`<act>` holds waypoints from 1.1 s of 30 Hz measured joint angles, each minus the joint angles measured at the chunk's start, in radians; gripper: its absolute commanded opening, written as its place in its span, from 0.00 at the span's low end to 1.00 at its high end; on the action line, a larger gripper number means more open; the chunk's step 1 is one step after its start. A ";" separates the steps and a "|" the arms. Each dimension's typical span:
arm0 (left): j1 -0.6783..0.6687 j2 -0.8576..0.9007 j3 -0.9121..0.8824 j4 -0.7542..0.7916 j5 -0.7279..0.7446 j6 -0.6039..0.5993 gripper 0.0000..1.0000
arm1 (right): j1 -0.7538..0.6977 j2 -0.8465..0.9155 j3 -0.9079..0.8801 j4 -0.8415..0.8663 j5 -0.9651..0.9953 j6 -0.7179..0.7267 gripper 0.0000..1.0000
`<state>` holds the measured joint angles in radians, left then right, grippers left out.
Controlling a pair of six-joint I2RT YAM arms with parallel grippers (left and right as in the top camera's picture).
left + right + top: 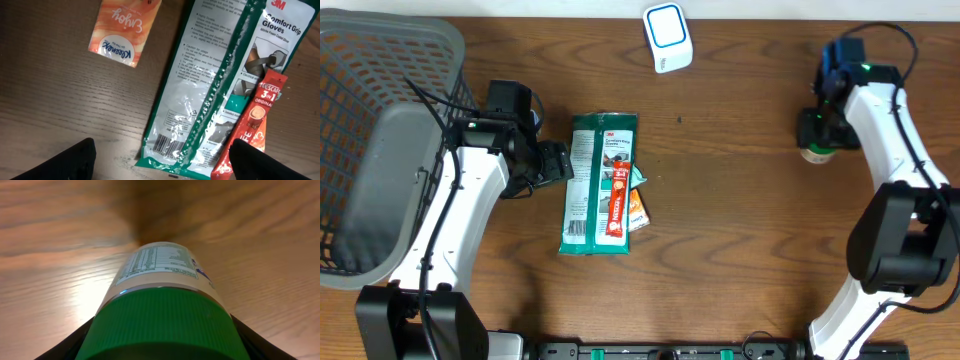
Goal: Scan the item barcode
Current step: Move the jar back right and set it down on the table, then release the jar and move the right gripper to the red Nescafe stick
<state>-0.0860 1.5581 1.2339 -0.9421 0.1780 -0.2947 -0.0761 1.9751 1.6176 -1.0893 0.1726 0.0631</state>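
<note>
Your right claw (161,342) was closed on the green-capped bottle (159,267), at the right side of the overhead frame. Your left claw (167,160) hung wide open and empty over the edge of the glove packet (200,85) in the middle. The white scanner (667,37) lay at the top edge.

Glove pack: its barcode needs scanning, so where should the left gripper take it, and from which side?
Probably the glove pack by its bare long edge facing the left gripper, low from that side: it lies flat, and the Nescafe sachet lies on its far half.
</note>
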 measured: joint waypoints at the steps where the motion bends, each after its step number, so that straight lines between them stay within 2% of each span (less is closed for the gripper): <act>1: 0.000 0.000 0.000 0.000 0.000 0.000 0.86 | -0.019 0.005 -0.012 0.016 -0.002 0.000 0.22; 2: 0.000 0.000 0.000 0.000 0.000 0.000 0.86 | -0.042 0.007 -0.030 0.041 -0.013 0.000 0.40; 3: 0.000 0.000 0.000 0.000 0.000 0.000 0.86 | -0.063 0.008 -0.046 0.060 -0.026 0.000 0.48; 4: 0.000 0.000 0.000 0.000 0.000 0.000 0.86 | -0.084 0.008 -0.063 0.072 -0.042 0.000 0.51; 6: 0.000 0.000 0.000 0.000 0.000 0.000 0.86 | -0.108 0.008 -0.088 0.088 -0.061 0.000 0.82; 7: 0.000 0.000 0.000 0.000 0.000 0.000 0.86 | -0.119 0.008 -0.098 0.089 -0.069 -0.002 0.95; 8: 0.000 0.000 0.000 0.000 0.000 0.000 0.86 | -0.124 0.008 -0.101 0.088 -0.073 -0.004 0.99; 13: 0.000 0.000 0.000 0.000 0.000 0.000 0.86 | -0.161 0.008 -0.101 0.069 -0.087 -0.012 0.99; 16: 0.000 0.000 0.000 0.000 0.000 0.000 0.86 | -0.169 0.010 -0.065 -0.009 -0.091 -0.011 0.99; 21: 0.000 0.000 0.000 0.000 0.000 0.000 0.86 | -0.154 0.010 0.175 -0.203 -0.190 -0.011 0.99; 22: 0.000 0.000 0.000 0.000 0.000 0.000 0.86 | -0.135 0.005 0.263 -0.231 -0.287 -0.011 0.99; 24: 0.000 0.000 0.000 0.000 0.000 0.000 0.86 | -0.106 0.001 0.312 -0.240 -0.446 -0.011 0.99; 28: 0.000 0.000 0.000 0.000 0.000 0.000 0.86 | 0.014 0.000 0.313 -0.198 -0.658 -0.011 0.99; 33: 0.000 0.000 0.000 0.000 0.000 0.000 0.86 | 0.238 0.000 0.282 -0.144 -0.750 0.031 0.99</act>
<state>-0.0860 1.5581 1.2339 -0.9421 0.1780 -0.2947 0.1623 1.9755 1.8992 -1.2331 -0.5774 0.0940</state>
